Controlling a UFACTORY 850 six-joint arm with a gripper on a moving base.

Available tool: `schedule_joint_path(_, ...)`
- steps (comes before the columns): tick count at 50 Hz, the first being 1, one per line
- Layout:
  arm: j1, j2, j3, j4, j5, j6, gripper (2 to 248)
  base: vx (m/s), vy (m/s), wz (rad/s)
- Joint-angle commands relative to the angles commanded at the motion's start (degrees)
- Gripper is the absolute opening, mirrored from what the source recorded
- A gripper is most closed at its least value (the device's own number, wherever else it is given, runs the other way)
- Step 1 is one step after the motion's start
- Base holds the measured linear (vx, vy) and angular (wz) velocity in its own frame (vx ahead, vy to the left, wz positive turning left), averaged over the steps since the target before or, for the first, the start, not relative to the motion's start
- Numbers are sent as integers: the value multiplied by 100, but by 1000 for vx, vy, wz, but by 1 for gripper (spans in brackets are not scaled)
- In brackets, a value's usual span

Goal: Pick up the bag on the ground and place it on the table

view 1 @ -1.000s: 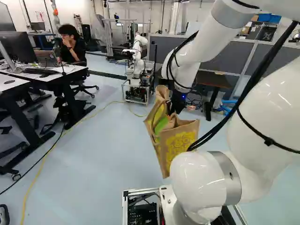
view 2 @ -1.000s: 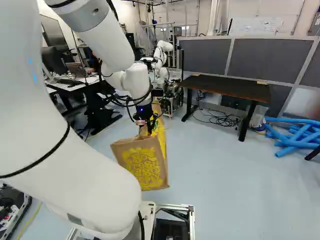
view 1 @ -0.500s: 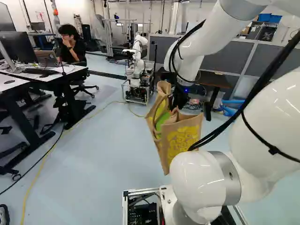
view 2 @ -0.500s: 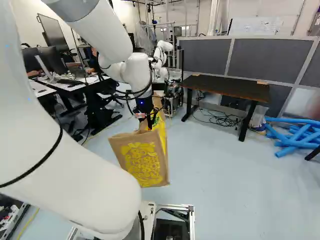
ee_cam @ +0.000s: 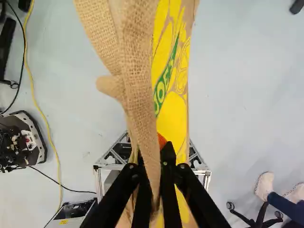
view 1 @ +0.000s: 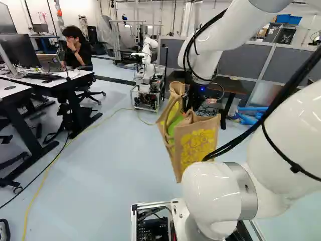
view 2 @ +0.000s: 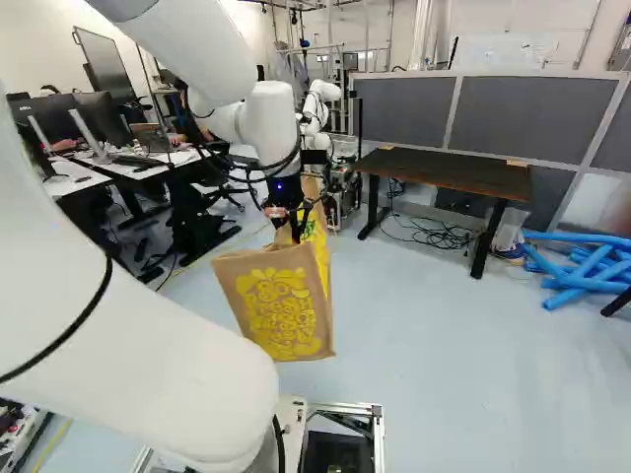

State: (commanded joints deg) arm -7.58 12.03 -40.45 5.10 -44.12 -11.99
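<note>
Brown, rough cloth with yellow pictures: that is my bag, and it hangs in the air, not on the table. My gripper has its two black fingers pinched on a brown strip of the bag. The wrist view shows that strip going between them, and a bit of orange pad too. The right base view shows that pinch only small, but it shows me nearly all the dark table, well past the bag. The left base view has my arm in front of part of the table. It shows me another robot, almost whole, far ahead.
</note>
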Motion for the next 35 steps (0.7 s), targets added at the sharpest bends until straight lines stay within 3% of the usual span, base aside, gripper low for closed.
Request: schedule_joint_path(35,-13,182,-512,0,-611,0,23,0,0,0)
